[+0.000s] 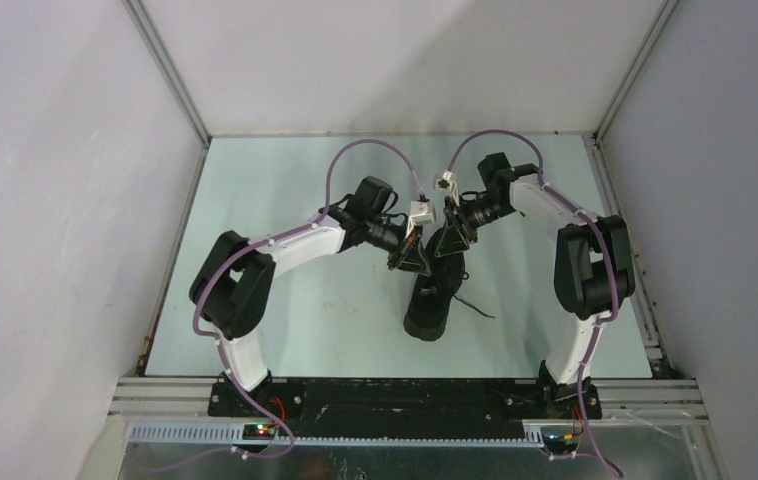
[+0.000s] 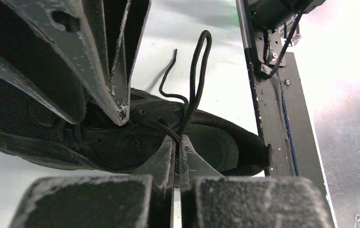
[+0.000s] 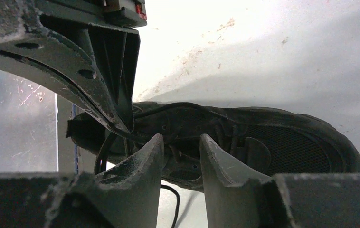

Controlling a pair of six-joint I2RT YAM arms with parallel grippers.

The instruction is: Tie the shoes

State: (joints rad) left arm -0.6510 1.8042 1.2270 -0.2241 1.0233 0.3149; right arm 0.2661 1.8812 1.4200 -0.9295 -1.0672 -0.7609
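Note:
The black sneaker (image 1: 427, 305) lies on the pale table between the arms, heel toward the near edge. In the left wrist view the shoe (image 2: 121, 140) lies across the frame. My left gripper (image 2: 177, 141) is shut on a thin black lace at the eyelets, and a lace loop (image 2: 201, 61) stands up past its tips. My right gripper (image 3: 181, 140) is open just above the laced top of the shoe (image 3: 273, 137), with nothing between its fingers. Both grippers meet over the shoe, the left gripper (image 1: 410, 258) beside the right gripper (image 1: 452, 240).
A loose lace end (image 1: 475, 306) trails on the table right of the shoe. The black base bar (image 1: 395, 395) runs along the near edge and shows in the left wrist view (image 2: 275, 109). Grey enclosure walls (image 1: 65, 200) stand on both sides and behind.

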